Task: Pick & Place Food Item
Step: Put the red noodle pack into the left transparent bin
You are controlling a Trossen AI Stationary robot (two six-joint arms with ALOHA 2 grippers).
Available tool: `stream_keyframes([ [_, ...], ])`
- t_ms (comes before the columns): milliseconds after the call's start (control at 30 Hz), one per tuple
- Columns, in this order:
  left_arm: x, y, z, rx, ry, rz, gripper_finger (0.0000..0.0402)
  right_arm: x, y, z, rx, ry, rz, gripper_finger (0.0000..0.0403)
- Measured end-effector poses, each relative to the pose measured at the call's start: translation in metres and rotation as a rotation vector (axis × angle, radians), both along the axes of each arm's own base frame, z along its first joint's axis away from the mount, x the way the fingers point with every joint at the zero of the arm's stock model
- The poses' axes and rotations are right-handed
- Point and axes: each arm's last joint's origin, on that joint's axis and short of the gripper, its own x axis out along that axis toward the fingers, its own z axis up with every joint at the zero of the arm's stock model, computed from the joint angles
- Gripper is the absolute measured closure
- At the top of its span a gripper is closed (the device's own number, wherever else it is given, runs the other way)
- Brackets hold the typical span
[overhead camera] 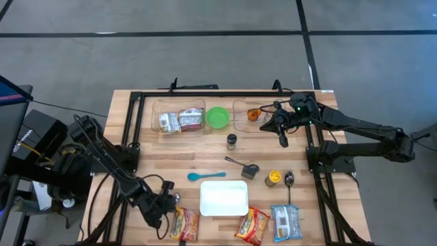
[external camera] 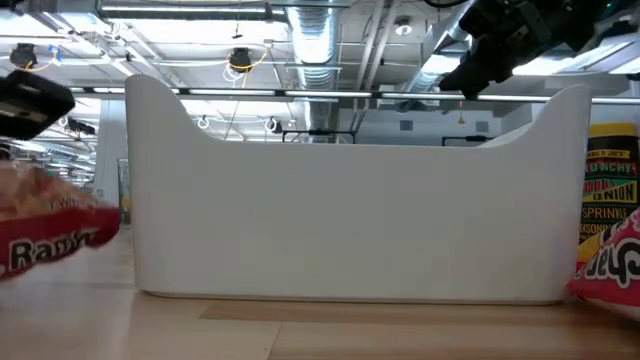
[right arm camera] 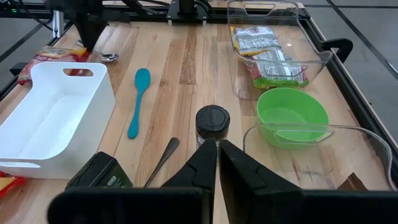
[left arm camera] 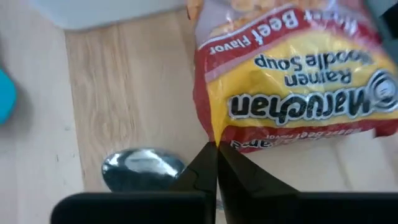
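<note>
From above we find the left gripper at the ramen pack just left of the white bin, and at its wrist we see fingers clenched on the pack's edge, so we judge lifting into the bin comes next, while the right gripper hangs shut and empty beyond the bin.

A wooden table holds a blue spoon left of centre. A green bowl sits at the far side, between two clear plastic containers. A dark-lidded jar stands just in front of the bowl. A yellow-lidded seasoning jar and a metal spoon sit to the right.
</note>
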Motion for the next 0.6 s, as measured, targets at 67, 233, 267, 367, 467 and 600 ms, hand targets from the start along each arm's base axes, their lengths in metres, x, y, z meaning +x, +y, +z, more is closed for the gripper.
stream_keyframes([
  [67, -0.001, 0.001, 0.009, -0.028, -0.030, 0.003, 0.0401, 0.000, 0.000, 0.000, 0.000, 0.000, 0.000, 0.0390],
  [233, -0.005, 0.007, 0.033, -0.081, -0.120, 0.024, 0.0401, 0.000, 0.000, 0.000, 0.000, 0.000, 0.000, 0.0390],
  [267, -0.006, 0.008, 0.038, -0.091, -0.140, 0.031, 0.0401, 0.000, 0.000, 0.000, 0.000, 0.000, 0.000, 0.0390],
  [367, -0.009, 0.013, 0.051, -0.122, -0.191, 0.047, 0.0401, 0.000, 0.000, 0.000, 0.000, 0.000, 0.000, 0.0390],
  [467, -0.013, 0.018, 0.064, -0.159, -0.236, 0.059, 0.0401, 0.000, 0.000, 0.000, 0.000, 0.000, 0.000, 0.0390],
  [600, -0.017, 0.025, 0.079, -0.189, -0.299, 0.088, 0.0401, 0.000, 0.000, 0.000, 0.000, 0.000, 0.000, 0.0390],
])
